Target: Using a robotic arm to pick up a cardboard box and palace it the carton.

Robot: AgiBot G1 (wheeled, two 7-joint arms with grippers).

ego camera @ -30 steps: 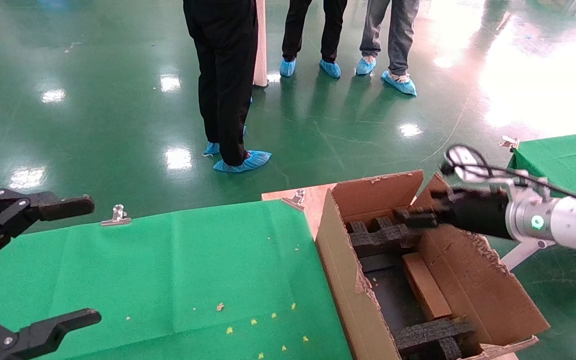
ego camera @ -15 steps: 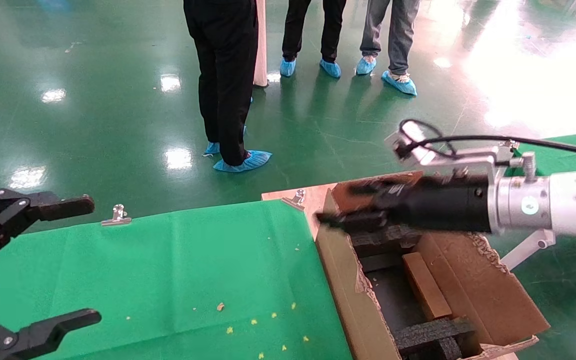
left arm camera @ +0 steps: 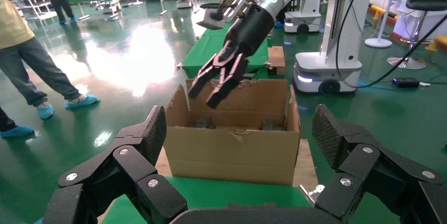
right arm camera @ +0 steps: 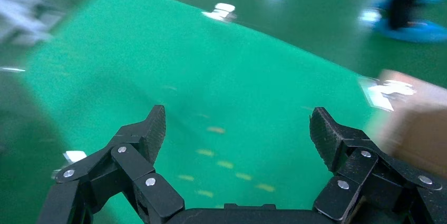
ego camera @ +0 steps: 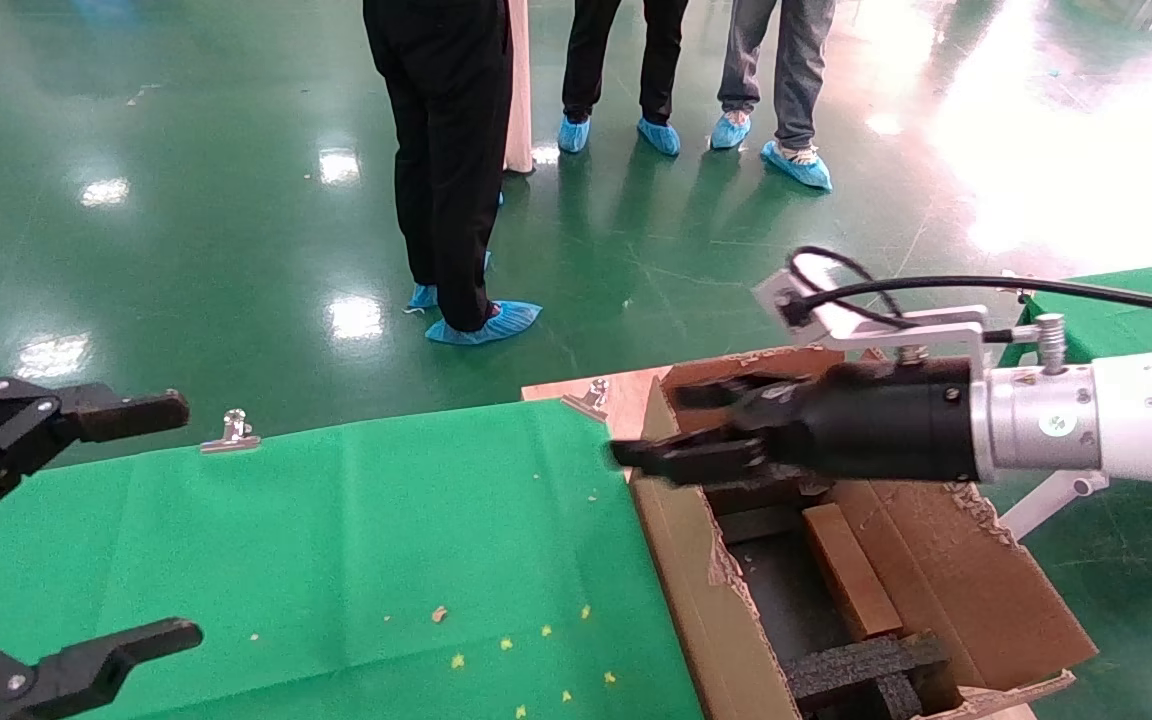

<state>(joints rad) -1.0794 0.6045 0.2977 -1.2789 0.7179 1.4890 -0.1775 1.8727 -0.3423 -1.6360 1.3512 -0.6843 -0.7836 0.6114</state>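
The carton (ego camera: 681, 560) stands open at the right end of the green table, with black foam blocks (ego camera: 861, 665) inside. The small cardboard box (ego camera: 851, 585) lies tilted inside it, between the blocks. My right gripper (ego camera: 671, 425), on the white robotic arm (ego camera: 1136, 420), is open and empty. It reaches leftward over the carton's left wall, above the box and apart from it. In the right wrist view the right gripper (right arm camera: 240, 129) hangs open over green cloth. My left gripper (ego camera: 186, 518) is open and empty at the far left. The left wrist view shows the carton (left arm camera: 232, 150) and the right gripper (left arm camera: 208, 89) above it.
The green cloth table (ego camera: 336, 530) carries yellow crumbs (ego camera: 506, 645) and metal clips (ego camera: 232, 430) at its far edge. Several people in blue shoe covers (ego camera: 451, 150) stand on the green floor beyond. A second green table (ego camera: 1126, 300) is at the right.
My right arm has swung left across the carton, from its far right side to over its left wall. The cardboard box stays inside the carton. The left arm has not moved.
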